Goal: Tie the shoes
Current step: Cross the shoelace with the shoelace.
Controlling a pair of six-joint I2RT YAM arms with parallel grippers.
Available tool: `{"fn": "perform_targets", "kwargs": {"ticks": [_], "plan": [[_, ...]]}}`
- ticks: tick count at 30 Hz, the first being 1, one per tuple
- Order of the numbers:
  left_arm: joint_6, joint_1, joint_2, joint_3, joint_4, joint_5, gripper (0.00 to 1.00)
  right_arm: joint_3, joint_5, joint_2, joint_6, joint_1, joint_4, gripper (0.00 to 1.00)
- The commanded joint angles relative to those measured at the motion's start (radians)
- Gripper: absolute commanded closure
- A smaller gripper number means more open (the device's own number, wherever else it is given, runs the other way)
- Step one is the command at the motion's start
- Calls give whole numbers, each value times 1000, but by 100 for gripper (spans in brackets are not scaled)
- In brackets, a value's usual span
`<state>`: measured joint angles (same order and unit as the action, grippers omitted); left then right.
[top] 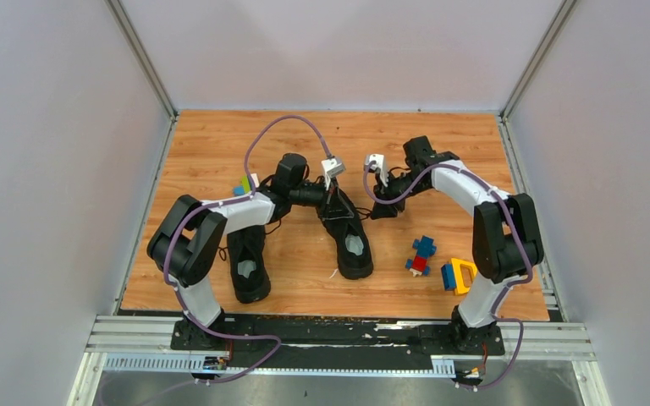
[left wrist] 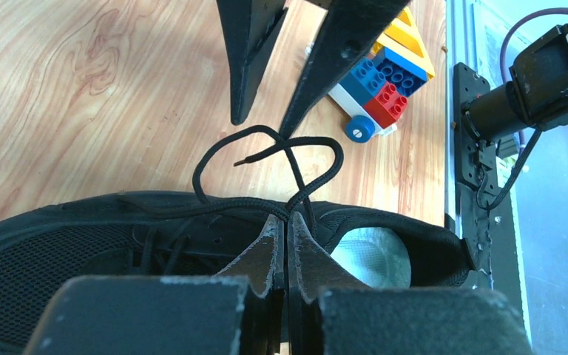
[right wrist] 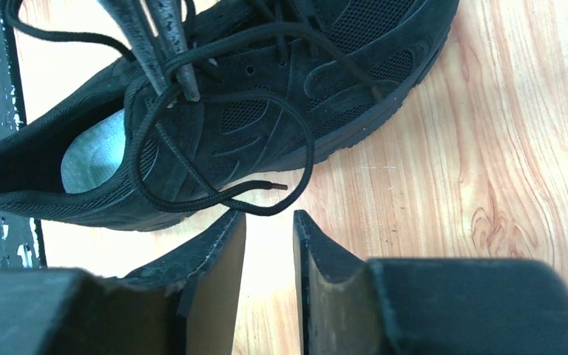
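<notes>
Two black shoes lie on the wooden table: one at the left [top: 250, 262] and one in the middle [top: 349, 241]. My left gripper [top: 336, 203] is over the middle shoe [left wrist: 59, 251], shut on its black lace [left wrist: 229, 201] near the tongue, as the left wrist view [left wrist: 287, 220] shows. A loose lace loop [left wrist: 266, 151] with a free end sticks out in the air beside the shoe. My right gripper [right wrist: 268, 220] is open and empty, its tips just short of that loop [right wrist: 296, 159], beside the shoe [right wrist: 266, 111]. It also shows in the top view [top: 381, 205].
Blue, red and yellow toy blocks [top: 423, 254] and a yellow block [top: 459, 275] lie right of the middle shoe; they also show in the left wrist view [left wrist: 384, 74]. A small coloured block [top: 243, 187] sits behind the left arm. Grey walls enclose the table.
</notes>
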<state>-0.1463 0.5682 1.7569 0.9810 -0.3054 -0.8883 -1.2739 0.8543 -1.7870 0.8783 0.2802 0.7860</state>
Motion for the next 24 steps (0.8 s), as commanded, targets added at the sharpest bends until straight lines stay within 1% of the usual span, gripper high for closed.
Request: {"fn": "perform_targets", "kwargs": {"ticks": [1, 3, 7, 9, 13, 17, 21, 24], "plan": [[48, 3, 4, 25, 33, 0, 100, 30, -7, 80, -34, -2, -45, 65], [51, 4, 4, 25, 44, 6, 100, 38, -10, 88, -63, -4, -60, 63], [30, 3, 9, 35, 58, 45, 100, 57, -49, 98, -98, -11, -75, 61], [19, 4, 15, 49, 78, 58, 100, 79, -67, 101, -109, -19, -80, 57], [-9, 4, 27, 76, 113, 83, 100, 128, -93, 103, -118, -22, -80, 57], [-24, 4, 31, 89, 148, 93, 100, 152, -62, 90, -145, -20, -79, 58], [-52, 4, 35, 86, 150, 89, 100, 128, -11, 40, -174, -11, -68, 65], [-63, 4, 33, 81, 140, 85, 100, 97, -9, -6, -182, 12, -70, 66]]}}
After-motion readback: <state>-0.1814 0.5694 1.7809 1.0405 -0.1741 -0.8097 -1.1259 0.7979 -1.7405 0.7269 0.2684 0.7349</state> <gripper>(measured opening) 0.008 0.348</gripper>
